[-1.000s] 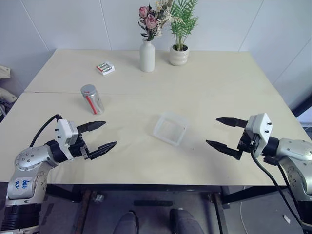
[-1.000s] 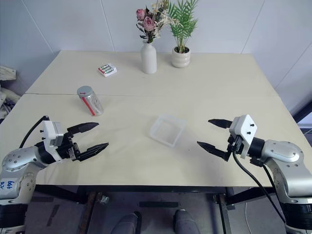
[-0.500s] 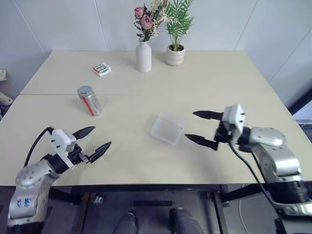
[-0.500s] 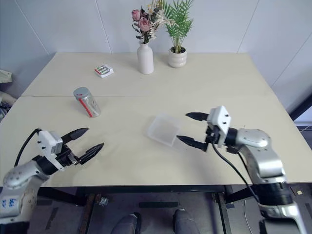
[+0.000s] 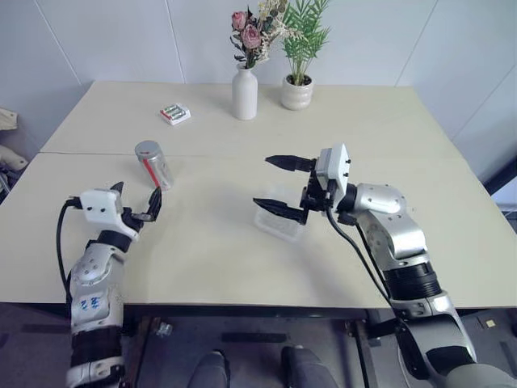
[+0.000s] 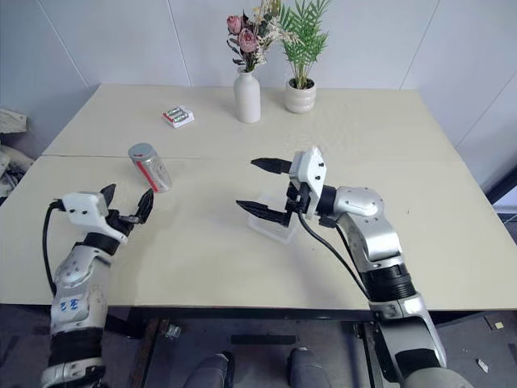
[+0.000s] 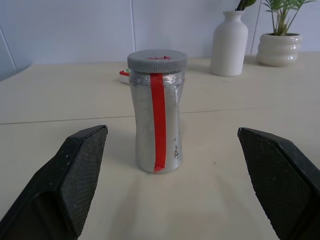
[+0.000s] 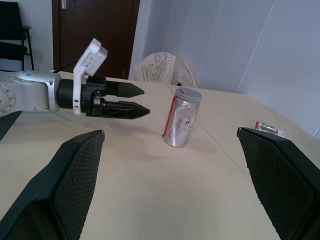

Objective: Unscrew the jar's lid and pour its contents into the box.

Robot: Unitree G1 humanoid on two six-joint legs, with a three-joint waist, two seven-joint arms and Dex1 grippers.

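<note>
A pale cream table (image 5: 339, 153) stands against a white panelled wall, and the head views show at its far edge a white flower vase (image 5: 245, 94) with pink roses, a small cream pot (image 5: 297, 92) with a green plant, and a small red-green-white pack (image 5: 174, 113). Nearer, left of centre, is the small silvery-grey metal jar (image 5: 153, 165) with a red stripe, its round flat grey lid (image 5: 147, 149) on; the contents cannot be seen. The left gripper (image 5: 136, 204) sits just short of the jar, pointing forward at it with black fingers spread wide and nothing held. The right gripper (image 5: 280, 186), equally wide and empty, is turned across toward the left and hovers over the shallow clear plastic box (image 5: 284, 226), which lies near the table's middle, well apart from the jar. In the left wrist view the jar (image 7: 156, 115) stands upright, framed between the two spread fingers, lid (image 7: 157, 60) screwed on. In the right wrist view the jar (image 8: 181, 118) appears beyond the open fingers, with the left gripper (image 8: 140, 100) aimed at its side, near but apart. My worry is that the jar is narrow and light-looking: a finger arriving off-centre could knock it over or roll it away. A loose grip on the smooth metal may let the body spin with the lid. The right arm, if it dips low over the box, might also nudge the tub as it crosses.
</note>
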